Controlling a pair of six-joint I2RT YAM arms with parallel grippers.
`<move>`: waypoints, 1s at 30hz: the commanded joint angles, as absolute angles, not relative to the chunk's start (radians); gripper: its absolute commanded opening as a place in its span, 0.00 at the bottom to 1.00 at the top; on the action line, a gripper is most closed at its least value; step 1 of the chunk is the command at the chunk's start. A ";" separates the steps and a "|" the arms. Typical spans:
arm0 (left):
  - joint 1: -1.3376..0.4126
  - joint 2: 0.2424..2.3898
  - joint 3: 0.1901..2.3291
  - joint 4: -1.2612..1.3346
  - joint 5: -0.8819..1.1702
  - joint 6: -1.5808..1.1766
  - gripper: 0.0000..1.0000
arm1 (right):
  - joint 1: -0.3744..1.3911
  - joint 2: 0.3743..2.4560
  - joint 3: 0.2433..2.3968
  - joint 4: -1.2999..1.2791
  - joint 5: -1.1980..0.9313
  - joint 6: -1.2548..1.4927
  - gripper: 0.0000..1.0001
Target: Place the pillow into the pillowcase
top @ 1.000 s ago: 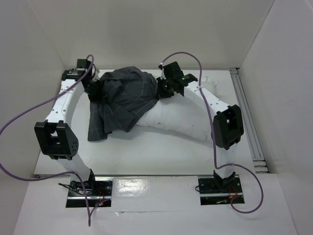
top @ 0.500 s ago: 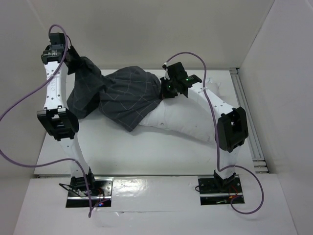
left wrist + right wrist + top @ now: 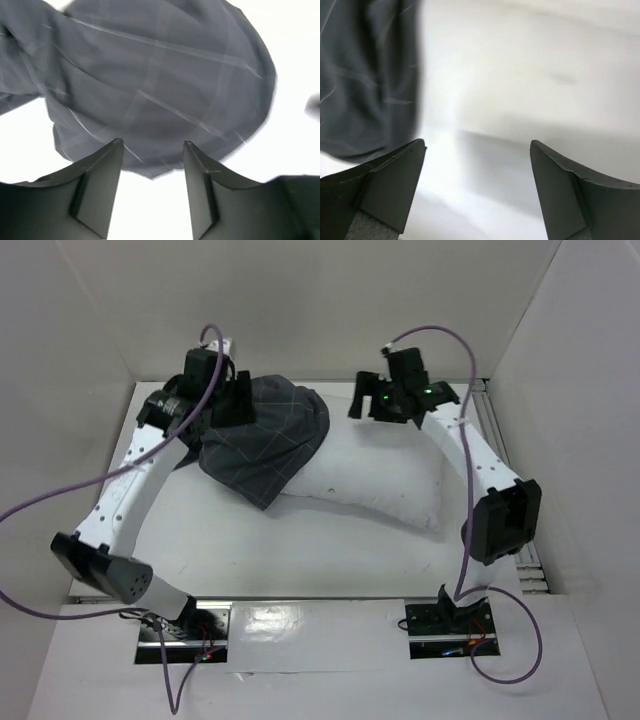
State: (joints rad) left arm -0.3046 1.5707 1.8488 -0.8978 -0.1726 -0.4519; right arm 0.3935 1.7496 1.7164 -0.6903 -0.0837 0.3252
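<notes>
Just past the tips of the left jaws sits the pillowcase (image 3: 160,85), a rounded dark heap with its pale check lines slanting across it. Left jaws stand apart, gripping nothing: the cloth lies beyond them, not between them.

Over to the right jaws: spread wide, and nothing held there either. Off their left side hangs the dark edge of the cloth. Straight ahead is blurred white, and whether that is pillow or counter I cannot tell from the wrist view.

From above it's clearer. The pillow (image 3: 375,475) lies on the counter (image 3: 290,555), its long axis running from the left jaws' side across to the right arm's side. It sits slightly slanted, the bare end nearer the arm bases. Its end nearest the left jaws is buried under the bunched pillowcase; the rest, below the right jaws, is bare white. One pointed corner of cloth trails toward the bases.

That bunched heap stands between the left jaws and the pillow. Purple cables (image 3: 55,490) loop off both arms, and a metal rail (image 3: 495,430) runs along the counter's edge outboard of the right arm.
</notes>
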 commanded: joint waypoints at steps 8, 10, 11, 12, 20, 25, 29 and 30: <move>-0.692 1.370 1.320 -0.742 -0.348 -0.526 0.88 | -0.018 1.479 1.477 -0.781 -0.166 0.345 0.94; -0.747 1.385 1.260 -0.753 -0.406 -0.578 0.89 | -0.028 1.462 1.454 -0.794 -0.166 0.345 0.95; -0.758 1.385 1.238 -0.732 -0.407 -0.589 0.89 | -0.028 1.441 1.421 -0.795 -0.166 0.345 0.95; -0.768 1.408 1.215 -0.723 -0.422 -0.613 0.89 | -0.028 1.431 1.405 -0.795 -0.166 0.345 0.95; -0.769 1.508 1.054 -0.621 -0.531 -0.661 0.85 | -0.058 1.397 1.341 -0.825 -0.166 0.314 0.99; -0.740 1.531 1.014 -0.581 -0.575 -0.718 0.84 | -0.067 1.397 1.341 -0.834 -0.175 0.304 0.99; -0.730 1.551 0.973 -0.531 -0.644 -0.732 0.81 | -0.067 1.397 1.331 -0.834 -0.175 0.304 0.99; -0.730 1.560 0.957 -0.494 -0.653 -0.732 0.81 | -0.067 1.397 1.331 -0.834 -0.175 0.304 0.99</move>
State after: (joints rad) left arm -0.7364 1.5459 0.9825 -0.5846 -0.5652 -0.6949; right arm -0.0635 1.4326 1.3388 -0.8185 -0.1627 0.3191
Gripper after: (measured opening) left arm 0.817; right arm 0.987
